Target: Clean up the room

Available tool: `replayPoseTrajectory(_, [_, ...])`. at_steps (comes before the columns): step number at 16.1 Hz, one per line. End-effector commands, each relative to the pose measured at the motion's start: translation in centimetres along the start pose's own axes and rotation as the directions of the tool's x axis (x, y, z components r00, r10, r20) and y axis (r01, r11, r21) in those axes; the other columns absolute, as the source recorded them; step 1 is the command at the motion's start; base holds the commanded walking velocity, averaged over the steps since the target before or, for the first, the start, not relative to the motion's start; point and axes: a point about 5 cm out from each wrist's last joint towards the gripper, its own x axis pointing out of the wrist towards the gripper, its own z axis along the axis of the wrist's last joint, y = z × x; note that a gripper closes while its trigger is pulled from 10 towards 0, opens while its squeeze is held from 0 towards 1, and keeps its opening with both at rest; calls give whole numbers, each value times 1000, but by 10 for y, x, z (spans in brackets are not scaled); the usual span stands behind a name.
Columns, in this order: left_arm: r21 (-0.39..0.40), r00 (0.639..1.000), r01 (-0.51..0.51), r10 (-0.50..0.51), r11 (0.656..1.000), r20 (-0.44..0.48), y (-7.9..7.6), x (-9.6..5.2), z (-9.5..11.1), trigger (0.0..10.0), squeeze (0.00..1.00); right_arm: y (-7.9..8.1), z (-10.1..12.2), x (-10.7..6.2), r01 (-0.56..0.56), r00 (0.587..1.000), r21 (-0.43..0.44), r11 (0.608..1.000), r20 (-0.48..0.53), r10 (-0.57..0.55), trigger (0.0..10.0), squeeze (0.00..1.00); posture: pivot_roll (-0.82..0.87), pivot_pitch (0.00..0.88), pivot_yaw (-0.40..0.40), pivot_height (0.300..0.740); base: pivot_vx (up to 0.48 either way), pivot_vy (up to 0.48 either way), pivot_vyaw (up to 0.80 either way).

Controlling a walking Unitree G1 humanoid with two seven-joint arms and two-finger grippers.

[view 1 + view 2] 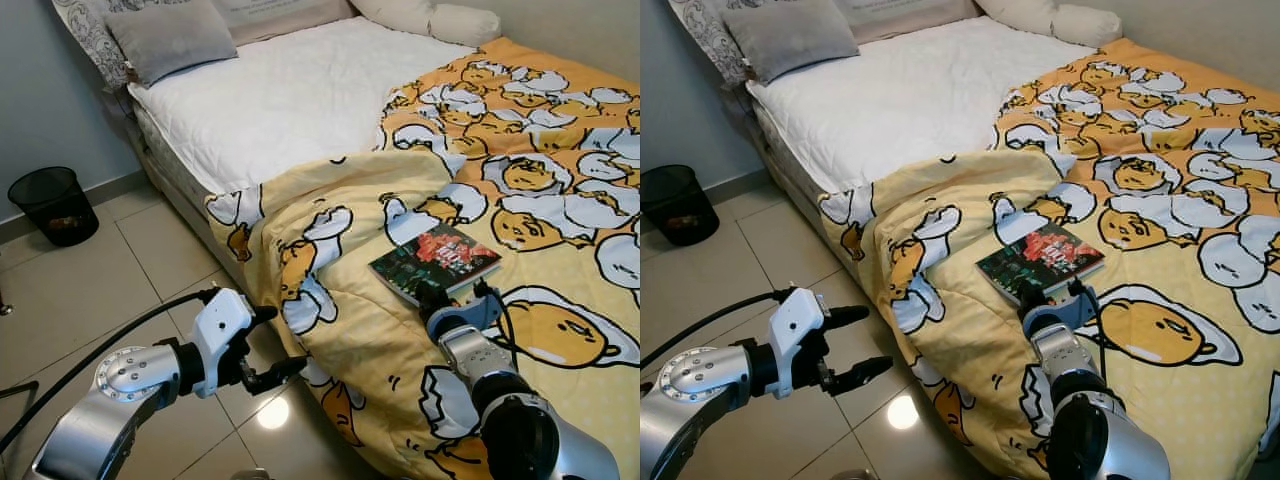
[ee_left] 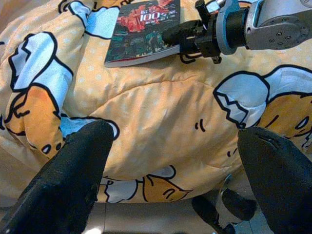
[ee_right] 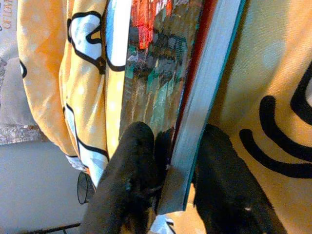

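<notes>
The book (image 1: 435,262) lies on the yellow blanket (image 1: 560,400), near the bed's (image 1: 290,100) edge. The right gripper (image 3: 170,161) pinches its near corner. The left gripper (image 1: 855,345) waits beside the bed, fingers spread. Next, I think: lift the book away.

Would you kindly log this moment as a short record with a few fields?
Setting: bed with yellow cartoon blanket, tiled floor
Book: book lying flat on the blanket near the bed's edge
Right claw: right claw closed on the book's near edge, one finger above the cover, one beneath
Left claw: left claw open, above the floor beside the bed
Other: black bin by the wall
</notes>
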Motion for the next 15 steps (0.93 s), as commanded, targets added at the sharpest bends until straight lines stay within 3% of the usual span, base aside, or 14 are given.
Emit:
replayPoseTrajectory(1, [17, 1000, -13, 13, 1000, -7, 4, -2, 1, 10000, 788, 9, 3, 3, -23, 1000, 18, 1000, 17, 23, 0, 0, 186, 0, 12, 740, 0, 0, 0])
replayPoseTrajectory(8, [24, 1000, -25, 24, 999, 8, 9, 4, 3, 10000, 788, 8, 11, 2, -35, 998, 18, 999, 54, 34, 0, 0, 171, 0, 5, 740, 0, 0, 0])
replayPoseTrajectory(12, [31, 982, -181, 179, 983, 68, 24, 14, 8, 10000, 796, 29, 42, -4, -156, 963, -139, 978, 198, 182, 0, 0, 146, 0, -15, 740, 0, 0, 0])
replayPoseTrajectory(14, [9, 952, -282, 279, 959, 125, 31, 21, 14, 10000, 788, 48, 58, -20, -187, 913, -308, 933, 297, 281, 0, 0, 112, 0, 6, 740, 0, 0, 0])
replayPoseTrajectory(15, [11, 944, -306, 302, 952, 132, 32, 23, 15, 10000, 784, 52, 60, -23, -185, 901, -351, 918, 312, 301, 0, 0, 112, 0, 6, 740, 0, 0, 0])
